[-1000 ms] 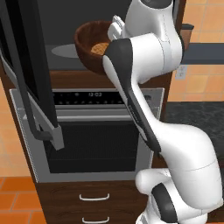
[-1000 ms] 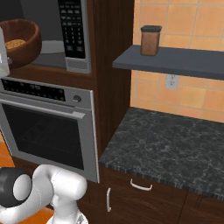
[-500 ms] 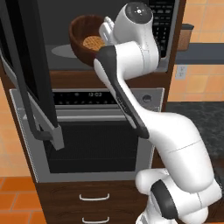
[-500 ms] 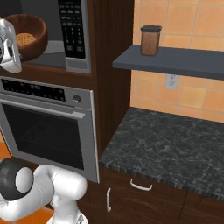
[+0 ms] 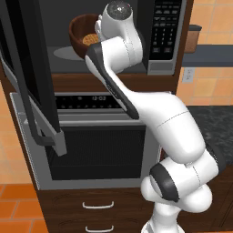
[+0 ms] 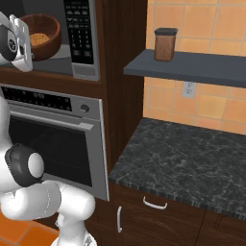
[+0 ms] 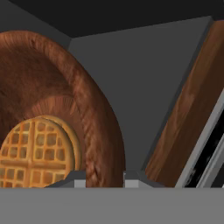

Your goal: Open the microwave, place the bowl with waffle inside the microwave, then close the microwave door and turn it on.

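The microwave (image 5: 164,32) stands open, and the microwave door (image 5: 25,68) is swung out to the left, its bar handle at the lower edge. Inside the cavity the bowl with waffle (image 5: 83,35) hangs over the grey turntable (image 5: 63,53); whether it touches I cannot tell. My gripper (image 7: 104,176) is shut on the bowl's right rim, with the wooden wall (image 7: 94,131) between the fingertips and the waffle (image 7: 37,146) to the left. From the right, the bowl (image 6: 44,34) sits beside the keypad (image 6: 79,29), my hand at its left.
The steel wall oven (image 5: 95,152) with its horizontal handle sits under the microwave. To the right run a dark stone counter (image 6: 192,163) and a grey shelf (image 6: 192,69) carrying a brown jar (image 6: 165,44). Drawers lie below the oven.
The arm has reached forward and carried the bowl deeper into the microwave cavity, over the turntable. The grip has stayed the same and the door has not moved.
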